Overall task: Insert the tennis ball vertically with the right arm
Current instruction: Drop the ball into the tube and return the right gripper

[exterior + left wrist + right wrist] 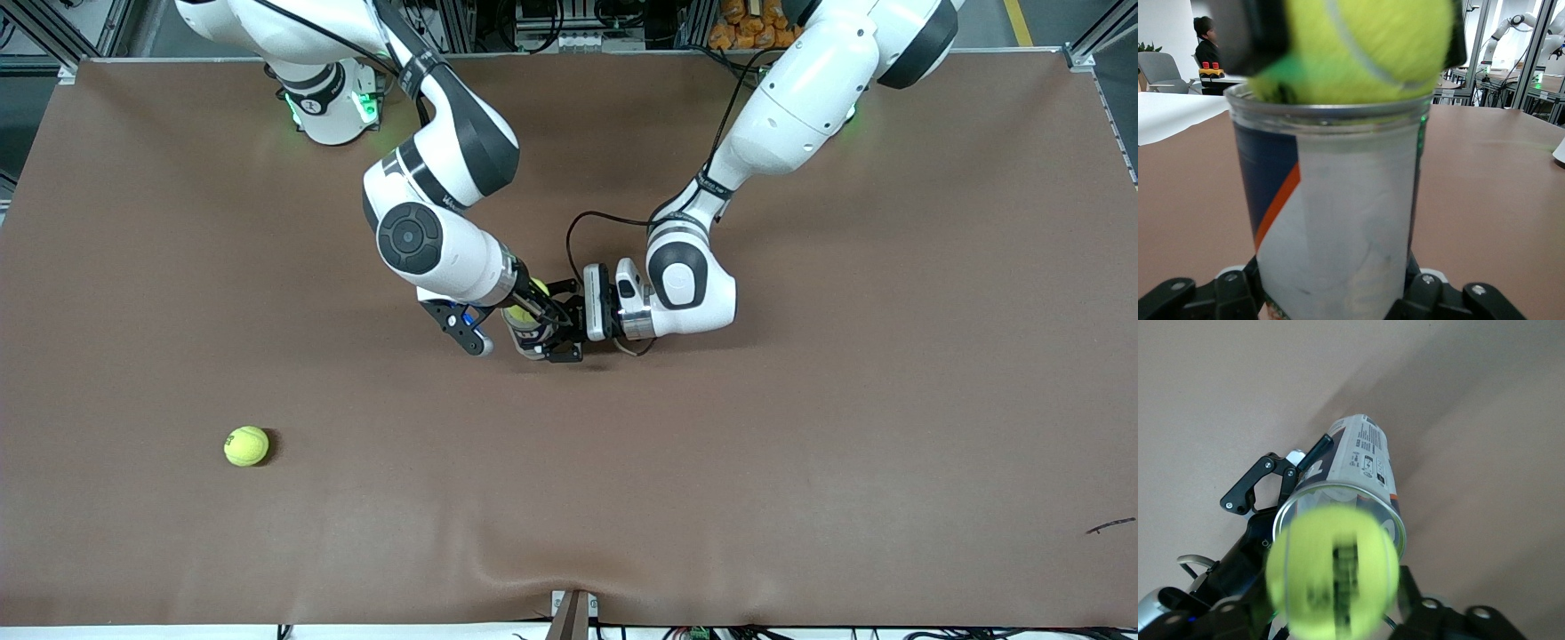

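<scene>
An upright tennis ball can [1338,220] with a white, blue and orange label stands on the brown table [800,400]. My left gripper [1335,300] is shut on its lower body from the side. A yellow-green tennis ball [1333,577] is at the can's open mouth [1361,463], blurred, partly inside the rim [1358,47]. My right gripper [1333,607] hangs directly over the can, its fingers open on either side of the ball with a small gap showing. In the front view the right gripper [533,307] and the can [524,338] meet at the table's middle.
A second tennis ball [246,445] lies loose on the table, nearer the front camera and toward the right arm's end. The left arm's wrist [676,293] lies low beside the can.
</scene>
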Controlling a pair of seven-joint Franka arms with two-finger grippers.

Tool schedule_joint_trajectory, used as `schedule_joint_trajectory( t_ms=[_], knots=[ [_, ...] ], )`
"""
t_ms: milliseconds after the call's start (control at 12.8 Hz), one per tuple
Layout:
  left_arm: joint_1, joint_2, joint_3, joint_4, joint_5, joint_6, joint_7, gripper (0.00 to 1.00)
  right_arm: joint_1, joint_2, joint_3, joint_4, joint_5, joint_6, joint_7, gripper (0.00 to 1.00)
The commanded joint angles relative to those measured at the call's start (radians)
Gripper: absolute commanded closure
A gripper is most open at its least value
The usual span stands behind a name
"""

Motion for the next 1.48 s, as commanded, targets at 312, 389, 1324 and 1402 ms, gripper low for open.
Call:
schedule_joint_trajectory(
  t_ms=[312, 389, 1324, 1402],
  knots=[
    [-0.010, -0.004, 0.008, -0.023, -0.017, 0.041, 0.031, 0.23, -0.014, -0.036, -0.024, 0.006, 0.006, -0.034, 0.016, 0.00],
    [-0.010, -0.004, 0.008, -0.023, -0.017, 0.041, 0.031, 0.23, -0.048, -0.042, -0.039, 0.009, -0.003, -0.063, 0.010, 0.00],
    [-0.010, -0.004, 0.008, -0.022, -0.017, 0.041, 0.031, 0.23, -0.600, 0.236, -0.070, 0.144, -0.337, 0.175, -0.754, 0.00],
    [-0.010, -0.004, 0.008, -0.022, -0.017, 0.041, 0.031, 0.23, -0.605, 0.264, -0.073, 0.147, -0.353, 0.221, -0.754, 0.00]
  ],
)
